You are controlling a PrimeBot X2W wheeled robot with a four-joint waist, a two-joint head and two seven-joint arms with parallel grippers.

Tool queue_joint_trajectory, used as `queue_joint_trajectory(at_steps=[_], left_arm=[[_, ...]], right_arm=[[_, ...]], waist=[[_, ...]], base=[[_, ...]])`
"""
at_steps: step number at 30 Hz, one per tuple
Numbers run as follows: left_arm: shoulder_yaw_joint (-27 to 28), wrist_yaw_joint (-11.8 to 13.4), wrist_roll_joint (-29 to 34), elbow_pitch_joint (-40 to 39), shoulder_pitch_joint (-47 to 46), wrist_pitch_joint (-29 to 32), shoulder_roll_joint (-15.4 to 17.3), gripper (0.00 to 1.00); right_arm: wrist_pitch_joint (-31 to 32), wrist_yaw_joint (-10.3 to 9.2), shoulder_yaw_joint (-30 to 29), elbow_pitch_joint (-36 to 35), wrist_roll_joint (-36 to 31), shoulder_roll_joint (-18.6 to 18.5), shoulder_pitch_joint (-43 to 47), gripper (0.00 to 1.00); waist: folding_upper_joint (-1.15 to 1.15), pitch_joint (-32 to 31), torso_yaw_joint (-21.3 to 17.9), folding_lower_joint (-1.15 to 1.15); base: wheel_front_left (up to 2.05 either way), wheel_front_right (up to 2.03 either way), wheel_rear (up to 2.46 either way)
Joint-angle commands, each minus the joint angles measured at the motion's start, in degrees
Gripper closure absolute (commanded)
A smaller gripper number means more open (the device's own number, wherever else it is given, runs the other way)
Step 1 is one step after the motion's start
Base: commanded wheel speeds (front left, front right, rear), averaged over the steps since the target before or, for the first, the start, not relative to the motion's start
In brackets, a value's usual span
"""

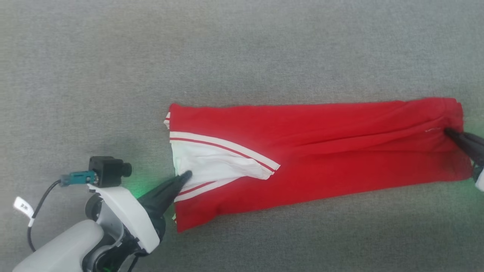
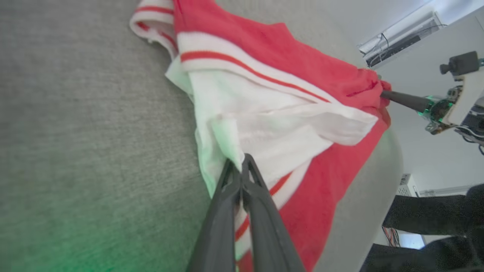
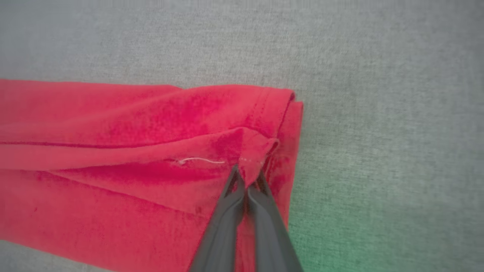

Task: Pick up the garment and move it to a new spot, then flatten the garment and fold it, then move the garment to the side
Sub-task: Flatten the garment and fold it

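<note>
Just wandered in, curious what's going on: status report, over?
Left gripper: jaws shut on white inside of red jersey. Right gripper: jaws shut on its hem end. It lies folded lengthwise on grey surface. No obstruction seen.

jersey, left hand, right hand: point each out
jersey (image 1: 332,151): head view, red body panel near the middle.
left hand (image 1: 186,176): head view, fingertips pinching the white inside fabric.
right hand (image 1: 449,132): head view, fingertips pinching a red fold near the hem.
</note>
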Motion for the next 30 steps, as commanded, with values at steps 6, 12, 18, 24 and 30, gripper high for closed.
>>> queue_joint_trajectory(at_steps=[6,12,18,24,30], left_arm=[[2.79,-0.38,-0.48,-0.48,2.95,-5.93,-0.37,0.0],[6.44,0.55,1.27,0.67,7.11,-8.56,-2.62,0.0],[13.47,1.03,8.2,5.16,10.72,-8.83,-8.65,0.0],[25.55,1.01,22.38,8.43,15.61,-8.85,-15.75,0.0],[35.22,2.52,39.95,8.31,18.59,-8.86,-21.24,0.0]], right_arm=[[-1.44,-0.01,-2.92,-1.16,4.67,-2.74,3.18,0.0],[-0.28,0.0,-4.91,0.74,9.52,-4.84,7.06,0.0],[3.18,0.0,-5.12,4.59,13.46,-4.65,9.22,0.0],[5.91,0.0,-4.94,7.33,15.33,-3.71,9.58,0.0],[8.93,0.0,-3.97,10.15,16.13,-1.95,9.2,0.0]], waist=[[0.0,-2.51,1.6,0.0],[0.0,-4.27,4.53,0.0],[0.0,-5.2,8.25,0.0],[0.0,-5.47,10.82,0.0],[0.0,-5.76,11.8,0.0]], base=[[0.0,0.0,0.0],[0.0,0.0,0.0],[0.0,0.0,0.0],[0.0,0.0,0.0],[0.0,0.0,0.0]])
